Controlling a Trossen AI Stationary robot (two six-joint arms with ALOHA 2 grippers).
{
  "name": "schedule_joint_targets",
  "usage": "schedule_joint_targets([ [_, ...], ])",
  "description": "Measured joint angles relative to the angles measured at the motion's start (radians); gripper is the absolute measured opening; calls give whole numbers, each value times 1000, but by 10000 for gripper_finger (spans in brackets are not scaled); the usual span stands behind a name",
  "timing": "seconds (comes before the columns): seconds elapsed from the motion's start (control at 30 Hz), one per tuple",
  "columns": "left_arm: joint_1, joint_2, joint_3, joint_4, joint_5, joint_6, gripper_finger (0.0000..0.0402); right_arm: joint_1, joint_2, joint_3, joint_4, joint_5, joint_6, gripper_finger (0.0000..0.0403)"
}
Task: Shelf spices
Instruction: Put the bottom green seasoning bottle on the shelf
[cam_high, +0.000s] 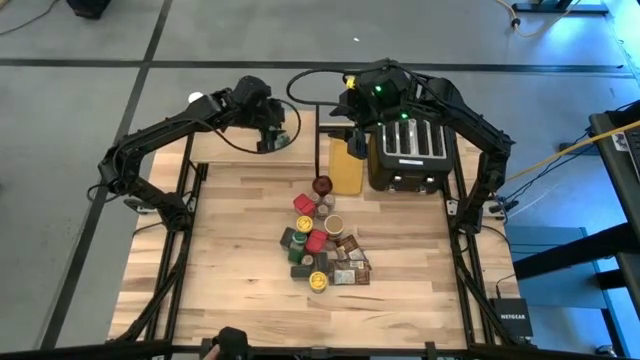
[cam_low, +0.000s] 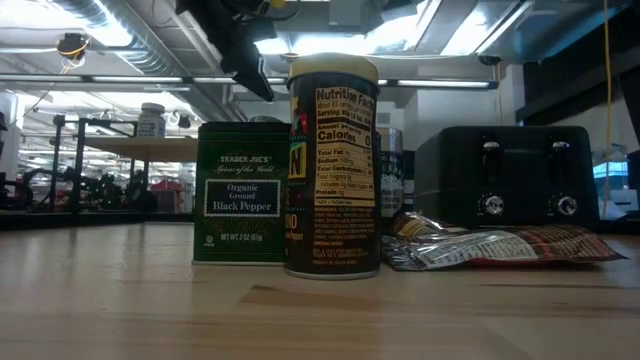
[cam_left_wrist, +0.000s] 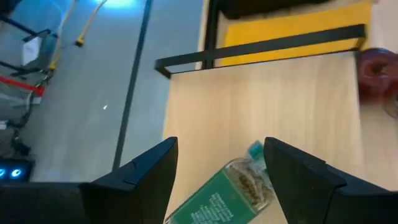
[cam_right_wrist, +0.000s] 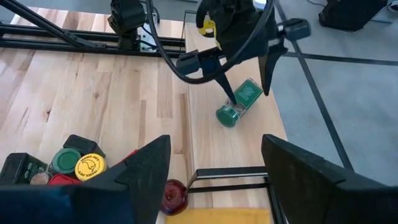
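The shelf (cam_high: 235, 148) is a raised light-wood plank at the table's far left. A green-labelled spice jar (cam_left_wrist: 229, 194) with a green lid lies on its side on the plank (cam_right_wrist: 239, 102). My left gripper (cam_left_wrist: 221, 146) is open just above it, one finger on either side, and I see no touch. Several spices (cam_high: 322, 245) lie heaped at the table's middle. The low view shows a black pepper tin (cam_low: 240, 192), a tall jar (cam_low: 332, 165) and a flat packet (cam_low: 490, 247). My right gripper (cam_right_wrist: 211, 180) is open above the far middle, empty.
A black toaster (cam_high: 410, 150) stands at the far right, with a yellow board (cam_high: 347, 165) beside it. A dark red knob (cam_high: 321, 185) sits between the board and the heap. A white-lidded jar (cam_low: 150, 120) stands on the shelf in the low view. Bare tabletop (cam_high: 220, 260) lies left of the heap.
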Motion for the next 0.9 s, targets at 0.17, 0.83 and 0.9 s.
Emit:
schedule_joint_targets([
  [0.17, 15, 37, 0, -60, 4, 8, 233, 0, 3, -19, 6, -9, 0, 259],
  [0.83, 39, 61, 0, -141, 57, 31, 233, 0, 3, -82, 29, -18, -23, 259],
  [0.9, 39, 61, 0, -119, 57, 50, 233, 0, 3, -82, 37, -18, -23, 259],
])
